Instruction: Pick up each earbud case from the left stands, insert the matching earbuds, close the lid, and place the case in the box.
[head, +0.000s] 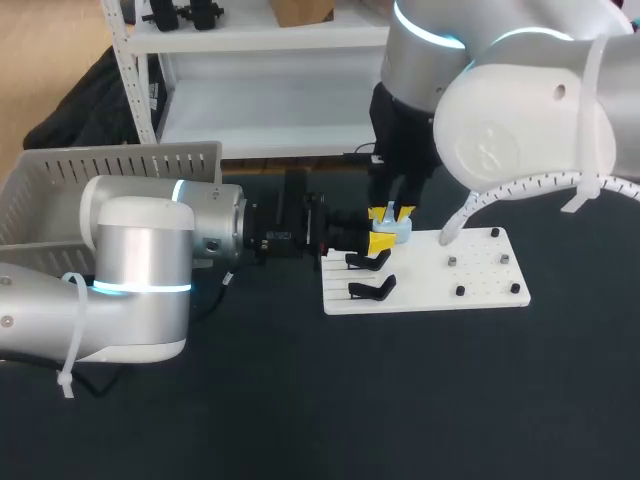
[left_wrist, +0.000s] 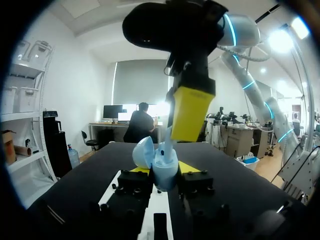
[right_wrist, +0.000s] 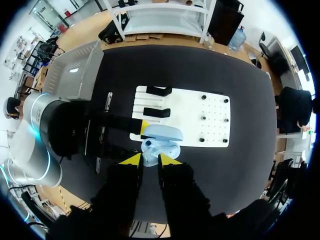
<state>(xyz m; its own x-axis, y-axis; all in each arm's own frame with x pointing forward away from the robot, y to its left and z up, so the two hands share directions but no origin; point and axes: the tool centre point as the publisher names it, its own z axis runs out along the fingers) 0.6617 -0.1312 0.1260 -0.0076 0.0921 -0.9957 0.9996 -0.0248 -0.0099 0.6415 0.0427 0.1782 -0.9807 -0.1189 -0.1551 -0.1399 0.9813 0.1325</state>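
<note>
Earbud case (left_wrist: 164, 172): pale blue, lid tipped open, upright in the left pincer (left_wrist: 164, 169) | left pincer: clamped on the case from both sides, above the white board (head: 470, 285) | right pincer (right_wrist: 149, 160): straight above the case, pointing down at it; whether it grips anything cannot be told

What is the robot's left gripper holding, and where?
The left gripper holds the light-blue earbud case by the two sides of its lower body, lid open.
</note>
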